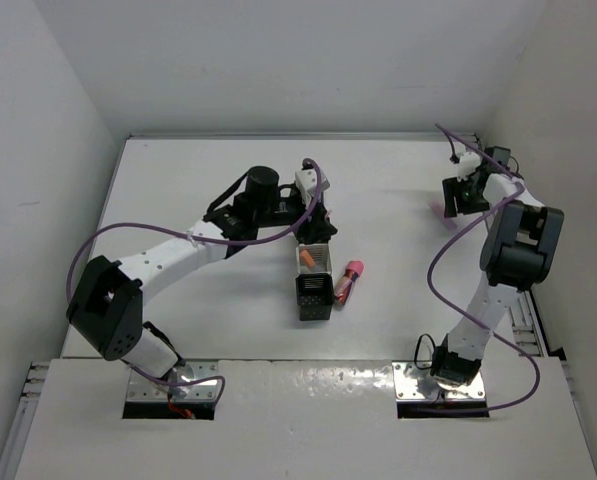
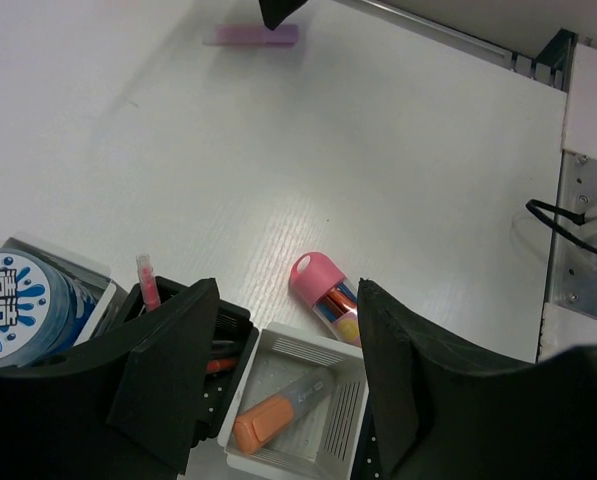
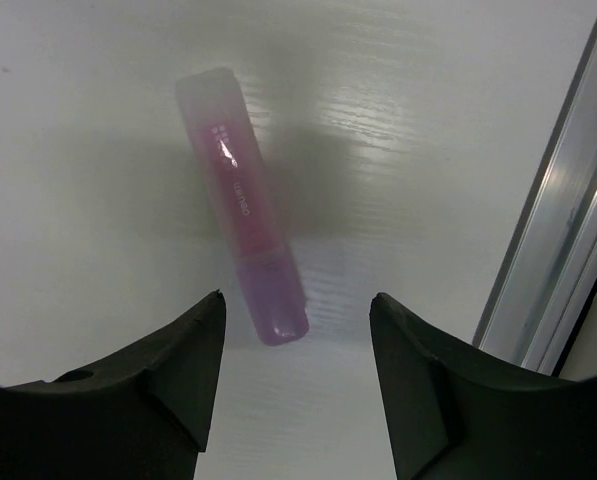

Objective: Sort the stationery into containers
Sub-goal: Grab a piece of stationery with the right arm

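Note:
The containers [image 1: 314, 283] stand in a row mid-table. My left gripper [image 1: 316, 222] hangs open and empty just above their far end. In the left wrist view my left gripper [image 2: 288, 292] is over a white cup [image 2: 350, 410] holding a white stick with an orange cap [image 2: 278, 415]. A black mesh cup [image 2: 228, 325] holds thin pens, and a blue-and-white roll [image 2: 18, 310] sits at the left. A pink-capped clear tube of coloured pencils lies on the table beside the cups [image 1: 349, 282]. My right gripper [image 3: 296, 330] is open above a pink highlighter [image 3: 243, 210] at the far right [image 1: 439, 211].
A metal rail [image 3: 558, 220] runs along the table's right edge, close to the right gripper. White walls close in the table at the back and on both sides. Purple cables loop off both arms.

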Tool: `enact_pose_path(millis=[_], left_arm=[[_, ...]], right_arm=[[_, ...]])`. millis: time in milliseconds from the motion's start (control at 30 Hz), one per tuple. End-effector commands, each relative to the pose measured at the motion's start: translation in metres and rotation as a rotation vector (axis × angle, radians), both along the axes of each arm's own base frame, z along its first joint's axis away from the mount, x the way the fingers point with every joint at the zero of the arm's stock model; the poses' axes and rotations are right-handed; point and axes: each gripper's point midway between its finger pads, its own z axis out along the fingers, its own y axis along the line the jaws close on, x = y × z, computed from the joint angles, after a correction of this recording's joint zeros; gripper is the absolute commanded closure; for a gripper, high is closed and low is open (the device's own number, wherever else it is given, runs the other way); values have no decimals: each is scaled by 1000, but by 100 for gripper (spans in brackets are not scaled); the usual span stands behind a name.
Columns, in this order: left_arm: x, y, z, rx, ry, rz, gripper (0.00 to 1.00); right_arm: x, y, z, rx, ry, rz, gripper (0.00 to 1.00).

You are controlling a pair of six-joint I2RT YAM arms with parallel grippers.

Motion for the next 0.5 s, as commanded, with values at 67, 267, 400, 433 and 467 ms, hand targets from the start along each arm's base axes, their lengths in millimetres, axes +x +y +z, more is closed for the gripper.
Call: enact_pose_path(millis=[67,267,400,433,467], left_arm=[[3,5,41,-52,-92,-9,36],[5,10,30,-28,-65,8,36],[7,14,27,-22,-60,23,36],[7,14,28,-22,-62,25,36],[8,15,27,-20,-60,31,36]], right_arm=[[28,5,-2,22,-33,24,42],[39,15,-21,55,-1,7,43],[44,23,-33,44,29,9,50],[43,24,-40,47,46,7,52],[47,25,-37,50,48,6,54]])
